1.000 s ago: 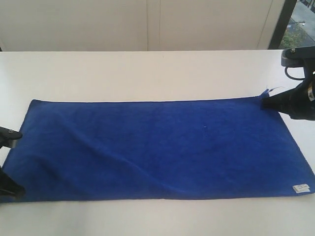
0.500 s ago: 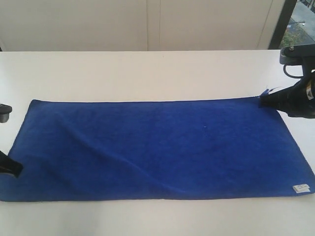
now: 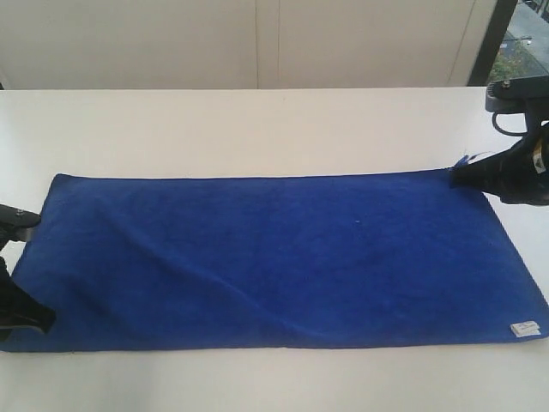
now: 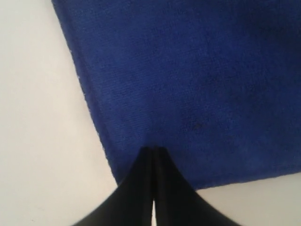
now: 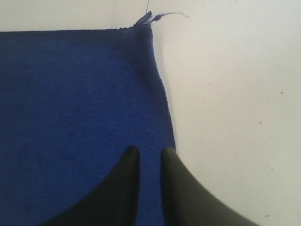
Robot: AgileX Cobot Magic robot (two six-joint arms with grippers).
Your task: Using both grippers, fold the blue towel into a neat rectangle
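The blue towel (image 3: 274, 257) lies spread flat and lengthwise on the white table (image 3: 257, 129), its white label (image 3: 524, 328) at the near right corner. My left gripper (image 3: 30, 319) sits at the towel's near left corner. In the left wrist view its jaws (image 4: 154, 149) are shut, tips resting on the cloth (image 4: 197, 84) just inside the corner; no fold shows between them. My right gripper (image 3: 455, 177) is at the far right corner. There its fingers (image 5: 150, 151) stand slightly open over the towel's edge (image 5: 94, 94), with flat cloth showing in the gap. A frayed thread (image 5: 160, 16) sticks out of that corner.
A pale wall (image 3: 257, 43) runs along the table's far side, with a dark window frame (image 3: 493, 39) at the back right. Bare table surrounds the towel on all sides. A second black part of the left arm (image 3: 17, 219) shows at the left border.
The left gripper has shifted a little at the near left corner. The right gripper has barely shifted. The towel lies as before.
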